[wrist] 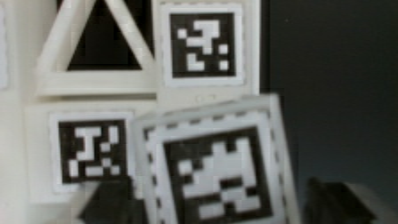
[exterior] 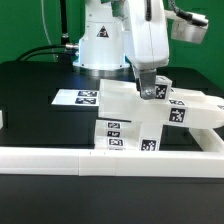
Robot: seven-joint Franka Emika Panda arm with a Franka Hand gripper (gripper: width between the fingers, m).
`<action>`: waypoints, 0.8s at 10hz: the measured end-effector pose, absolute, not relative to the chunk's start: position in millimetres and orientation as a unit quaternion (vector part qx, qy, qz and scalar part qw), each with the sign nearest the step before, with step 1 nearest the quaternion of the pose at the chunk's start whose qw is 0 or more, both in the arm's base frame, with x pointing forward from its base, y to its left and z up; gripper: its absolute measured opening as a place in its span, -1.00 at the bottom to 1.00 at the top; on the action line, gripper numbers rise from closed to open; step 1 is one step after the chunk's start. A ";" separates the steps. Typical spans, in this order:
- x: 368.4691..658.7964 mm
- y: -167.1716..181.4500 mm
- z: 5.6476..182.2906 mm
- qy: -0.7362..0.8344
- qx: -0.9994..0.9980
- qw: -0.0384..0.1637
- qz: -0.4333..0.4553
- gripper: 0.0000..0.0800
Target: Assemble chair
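Note:
The chair parts (exterior: 128,118) are chunky white pieces with black-and-white tags, grouped together just behind the white rail. My gripper (exterior: 150,91) comes down from above onto the upper tagged piece on the group's right side. In the wrist view, a tilted white block (wrist: 221,160) with a large tag lies between my dark fingers (wrist: 111,200). The gripper (wrist: 222,207) stands open. A dark gap shows between the block and the far finger, so nothing is clamped. A framed panel (wrist: 93,52) and two more tagged faces (wrist: 201,42) lie beyond it.
A long low white border rail (exterior: 100,160) runs across the front of the black table. The marker board (exterior: 78,97) lies flat behind the parts, at the exterior view's left. The robot's base (exterior: 100,45) stands at the back.

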State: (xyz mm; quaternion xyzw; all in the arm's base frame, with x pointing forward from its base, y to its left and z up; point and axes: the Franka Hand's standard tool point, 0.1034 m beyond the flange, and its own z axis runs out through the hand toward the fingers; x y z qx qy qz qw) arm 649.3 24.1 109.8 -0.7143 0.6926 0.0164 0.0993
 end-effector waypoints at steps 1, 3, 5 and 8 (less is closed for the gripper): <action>651.6 24.8 111.4 0.662 -0.743 0.100 0.012 0.53; 650.5 24.0 109.8 0.601 -0.793 0.100 0.004 0.60; 650.2 22.4 108.4 0.547 -0.832 0.099 -0.003 0.62; 650.4 21.7 109.1 0.487 -0.868 0.099 -0.012 0.62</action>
